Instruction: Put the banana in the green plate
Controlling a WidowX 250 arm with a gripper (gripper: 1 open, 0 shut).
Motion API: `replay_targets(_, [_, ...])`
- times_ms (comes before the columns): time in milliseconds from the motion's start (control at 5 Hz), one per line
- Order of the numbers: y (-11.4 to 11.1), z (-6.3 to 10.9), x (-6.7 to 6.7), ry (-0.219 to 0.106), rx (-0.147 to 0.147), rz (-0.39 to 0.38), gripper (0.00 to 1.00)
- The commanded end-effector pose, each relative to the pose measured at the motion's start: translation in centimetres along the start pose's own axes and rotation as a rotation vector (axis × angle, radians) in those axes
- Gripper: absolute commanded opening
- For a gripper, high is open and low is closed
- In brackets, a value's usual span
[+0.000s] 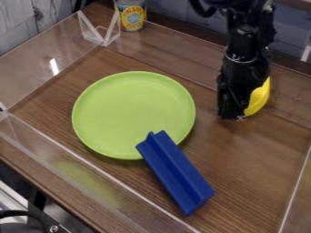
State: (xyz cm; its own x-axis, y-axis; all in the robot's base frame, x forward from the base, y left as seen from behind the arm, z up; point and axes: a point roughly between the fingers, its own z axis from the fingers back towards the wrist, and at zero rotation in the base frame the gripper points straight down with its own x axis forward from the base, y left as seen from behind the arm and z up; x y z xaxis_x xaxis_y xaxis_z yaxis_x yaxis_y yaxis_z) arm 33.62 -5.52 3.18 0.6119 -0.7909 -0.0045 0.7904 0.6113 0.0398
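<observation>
Here, first, we list the claw (234, 113): black, pointing down at the table (216, 168), its fingers low beside the banana. Whether it is open or closed on the fruit we cannot tell, the fingertips being dark and partly merged with one another.

Item, one banana (257, 96): bright yellow, curved, standing tilted rather than flat, against the claw's right-hand side as we see it, partly hidden behind the black fingers. It is outside the plate.

Item, one plate (134, 116): green, round, with a shallow rim, lying flat to the left of the claw in our view, apart from it; we see nothing written on it.

Item, one block (176, 172): blue, long, lying slantwise nearer to us than the claw, its upper end at the plate's edge. We find no lettering on it.

Item, one can (131, 14): yellow and pale, well apart from the claw, at the far left. It carries a label with a yellow round emblem; the brand and wording are too small for us to read.
</observation>
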Motion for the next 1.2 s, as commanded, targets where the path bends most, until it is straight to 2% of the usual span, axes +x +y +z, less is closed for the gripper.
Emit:
replay_targets(0, [0.8,3.7,0.4,-0.044,0.057,0.001,0.0])
replay_targets(400, [0.5,6.7,-0.1,-0.006,0.082,0.016,0.0])
replay_targets(800, [0.2,8.1,-0.9,0.012,0.088,0.036,0.0])
replay_targets(1000, [-0.1,8.8,-1.7,0.029,0.088,0.052,0.0])
